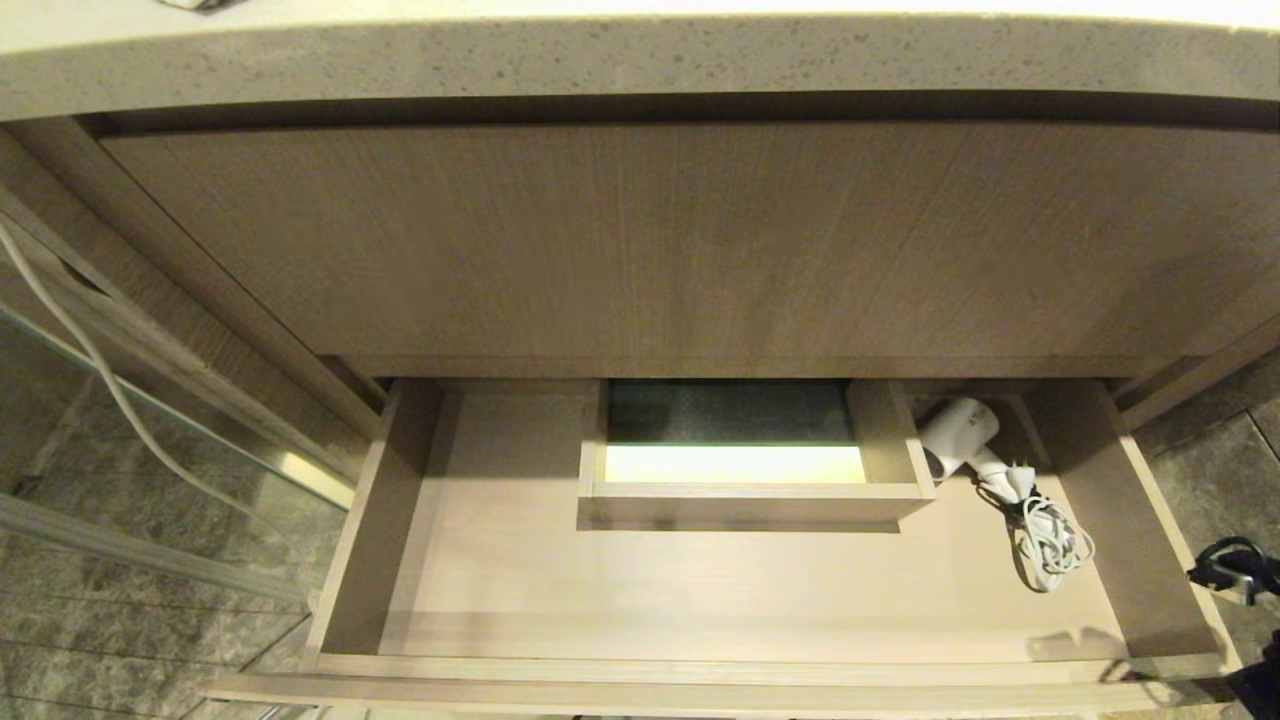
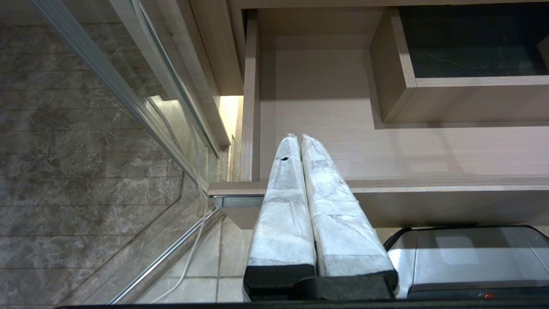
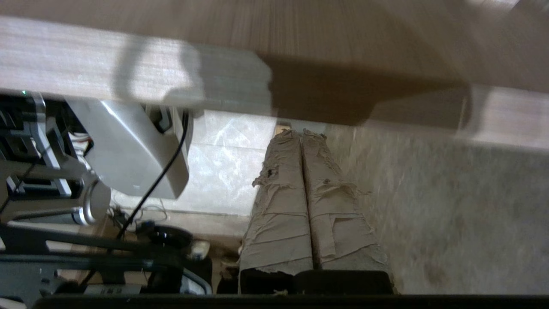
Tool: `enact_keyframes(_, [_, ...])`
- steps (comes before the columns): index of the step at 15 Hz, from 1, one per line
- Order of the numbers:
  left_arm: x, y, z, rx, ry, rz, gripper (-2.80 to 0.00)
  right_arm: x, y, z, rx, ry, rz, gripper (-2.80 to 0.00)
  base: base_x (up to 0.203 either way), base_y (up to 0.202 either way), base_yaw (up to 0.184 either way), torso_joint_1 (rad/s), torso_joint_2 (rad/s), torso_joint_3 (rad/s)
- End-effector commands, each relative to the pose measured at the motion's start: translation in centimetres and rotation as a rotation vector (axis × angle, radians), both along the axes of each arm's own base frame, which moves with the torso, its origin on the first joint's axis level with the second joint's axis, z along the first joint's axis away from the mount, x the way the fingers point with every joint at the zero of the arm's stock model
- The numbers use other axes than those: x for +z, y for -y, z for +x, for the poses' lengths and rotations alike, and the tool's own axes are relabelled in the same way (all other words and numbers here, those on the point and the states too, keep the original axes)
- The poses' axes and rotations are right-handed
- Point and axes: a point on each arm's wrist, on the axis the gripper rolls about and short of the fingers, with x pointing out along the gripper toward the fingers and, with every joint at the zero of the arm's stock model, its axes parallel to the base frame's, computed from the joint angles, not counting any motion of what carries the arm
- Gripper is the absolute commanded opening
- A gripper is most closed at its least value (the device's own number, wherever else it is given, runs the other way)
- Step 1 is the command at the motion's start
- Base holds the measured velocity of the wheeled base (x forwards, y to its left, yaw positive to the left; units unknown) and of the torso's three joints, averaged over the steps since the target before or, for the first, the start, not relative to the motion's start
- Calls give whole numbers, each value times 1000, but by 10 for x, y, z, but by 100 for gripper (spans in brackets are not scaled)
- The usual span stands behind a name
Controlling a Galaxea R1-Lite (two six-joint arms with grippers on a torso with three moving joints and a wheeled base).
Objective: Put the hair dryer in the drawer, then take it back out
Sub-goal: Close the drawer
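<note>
The wide shallow light-brown wood-grain drawer (image 1: pixel 520 580) stands pulled out under the taller wood-grain panel (image 1: pixel 700 250) and the speckled stone countertop (image 1: pixel 640 65), with a boxed rectangular cut-out (image 1: pixel 750 490) at the middle of its back. The small white plastic hair dryer (image 1: pixel 962 432) lies inside, in the back right corner, just beside the cut-out's right wall; barrel tucked toward the back, handle running forward and to the right, so the long axis is diagonal, back-left to front-right. Which way the grille faces can't be told from here. Its coiled white cord (image 1: pixel 1052 545) with plug trails on from the handle end toward the front right. The right gripper (image 3: pixel 301 134) has its taped fingers pressed together, holding nothing, outside and below the drawer's front right corner; only a dark bit of that arm shows at the head view's right edge. The left gripper (image 2: pixel 298 138) is likewise pressed together and empty, parked in front of the drawer's left side. Likely step: closing the drawer. Risks for the later retrieval: closed fingers must spread before descent or they will just shove the dryer deeper into the corner; the tight corner and cut-out wall leave little room for fingers around the barrel; the loose cord may snag on the drawer's side wall on lift-out; rising from below, the arm could clip the drawer front.
</note>
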Motion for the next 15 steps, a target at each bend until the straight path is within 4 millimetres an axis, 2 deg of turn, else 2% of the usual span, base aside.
enact_keyframes(1, [0,0,0,0,0,-2,-280,-2,1,2,4,8,-1,-280,0,0,0,0,0,0])
enact_keyframes(3, [0,0,0,0,0,0,-280,2,7,11,-10,135,-51,-280,0,0,0,0,0,0])
enact_keyframes(7, [0,0,0,0,0,-2,-280,11,12,25,-111,324,-20,-280,0,0,0,0,0,0])
enact_keyframes(12, [0,0,0,0,0,0,-280,22,13,66,-152,609,43,-280,0,0,0,0,0,0])
enact_keyframes(15, [0,0,0,0,2,-1,-280,28,13,67,-203,658,65,-280,0,0,0,0,0,0])
